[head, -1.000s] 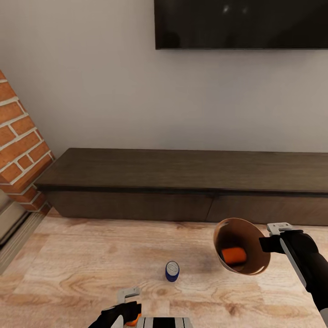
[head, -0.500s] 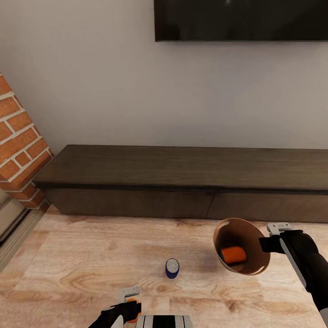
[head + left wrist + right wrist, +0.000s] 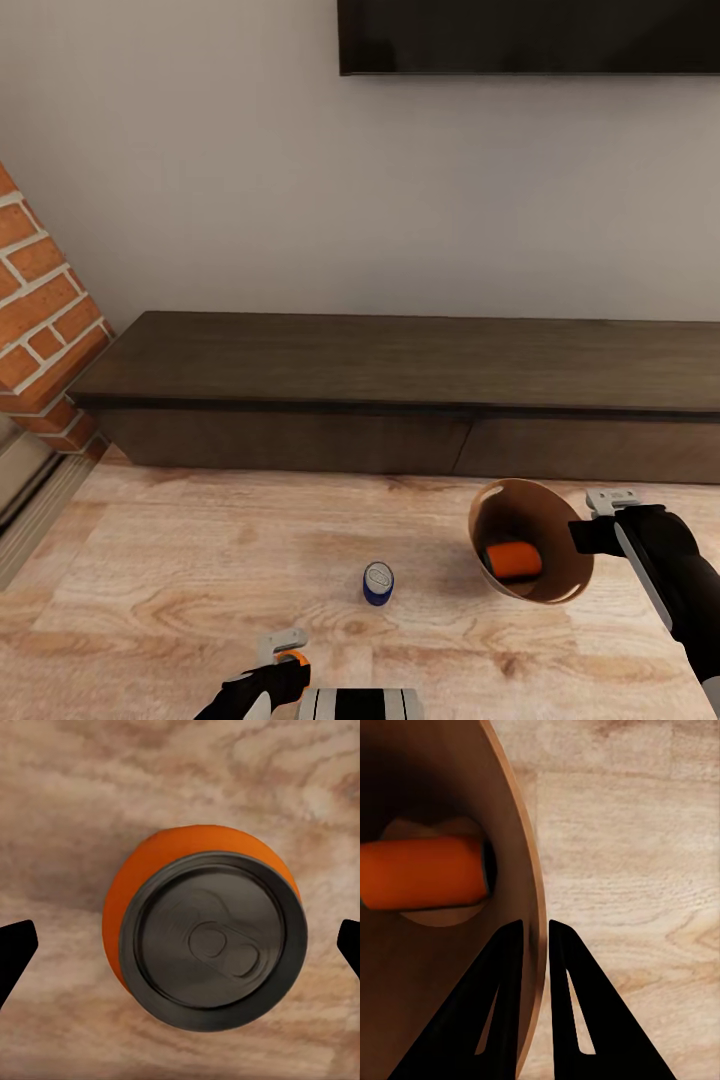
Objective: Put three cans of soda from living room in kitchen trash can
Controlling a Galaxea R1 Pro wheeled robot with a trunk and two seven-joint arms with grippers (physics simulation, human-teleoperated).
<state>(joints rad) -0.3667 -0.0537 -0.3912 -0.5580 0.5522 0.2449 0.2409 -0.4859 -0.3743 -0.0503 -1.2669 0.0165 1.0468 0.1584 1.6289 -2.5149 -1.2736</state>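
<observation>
You had one orange can [image 3: 513, 561] in the bin [image 3: 575, 590], its rim pinched by your right gripper [image 3: 535, 937]. Your left gripper [image 3: 180, 945] was spread over a second orange can [image 3: 206, 934]; the blue can [image 3: 377, 583] remained on the floor.

1. From the head we look forward and down at the dark-wood cabinet [image 3: 400, 390].
2. Our left wrist view looks straight down, very near, onto an orange can [image 3: 206, 937] before that cabinet.
3. Our right wrist view sits close at the bin's rim [image 3: 529, 915]; the head shares that bin [image 3: 530, 540].
</observation>
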